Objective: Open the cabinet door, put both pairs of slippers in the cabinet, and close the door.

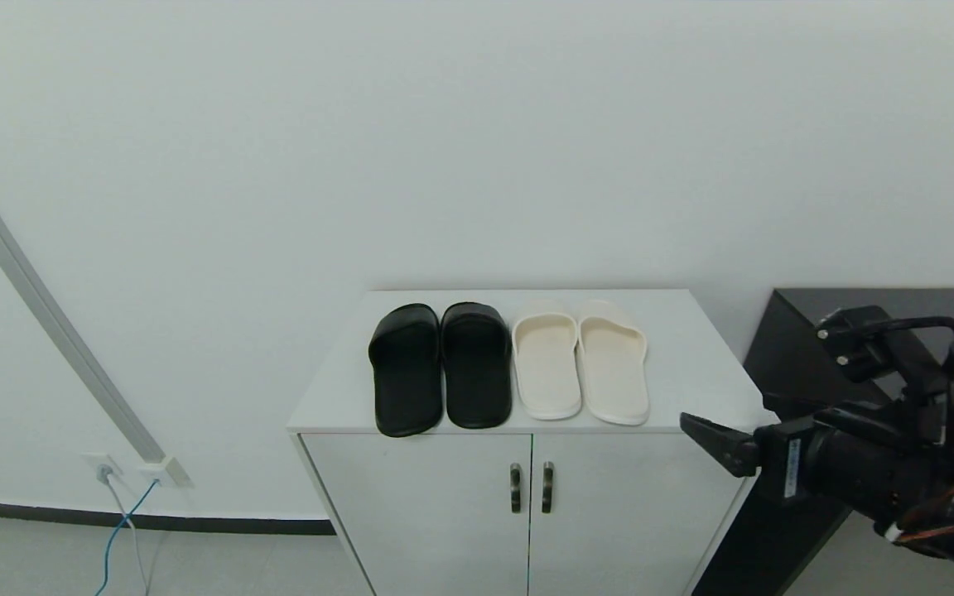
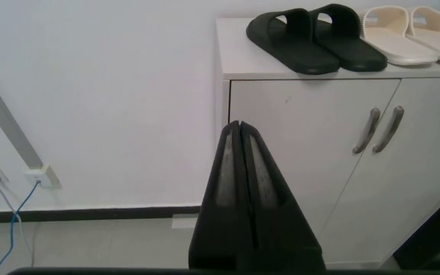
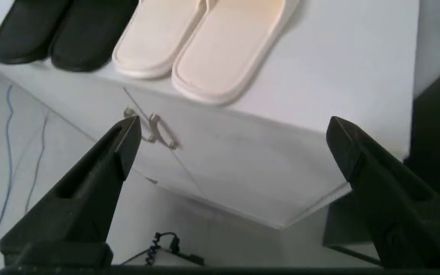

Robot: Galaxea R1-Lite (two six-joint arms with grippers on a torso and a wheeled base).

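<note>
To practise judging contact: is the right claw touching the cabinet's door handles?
Apart. Head view shows the right claw well aside of the door handles, bare cabinet door between them.

No text, number or sign can be read here. A narrow white label [image 1: 792, 468] sits on the wrist just behind the right gripper [image 1: 699, 432], but its print is too small to make out.
</note>
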